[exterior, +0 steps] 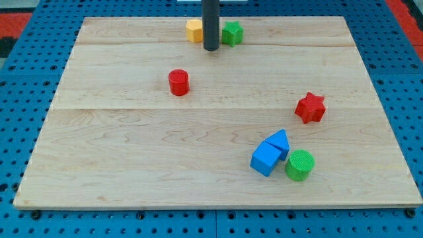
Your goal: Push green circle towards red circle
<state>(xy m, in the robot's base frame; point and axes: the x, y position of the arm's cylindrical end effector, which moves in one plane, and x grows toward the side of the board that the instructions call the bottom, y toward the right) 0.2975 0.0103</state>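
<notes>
The green circle (300, 164) sits near the view's bottom right, touching the blue blocks on its left. The red circle (178, 82) stands left of centre in the upper half of the board. My tip (211, 48) is at the view's top, between a yellow block and a green star, well above and right of the red circle and far from the green circle.
A yellow block (194, 30) and a green star (232, 33) flank the rod at the top. A red star (310, 108) lies at the right. A blue cube (266, 159) and a blue triangular block (279, 141) touch each other beside the green circle. The wooden board (119, 152) rests on blue pegboard.
</notes>
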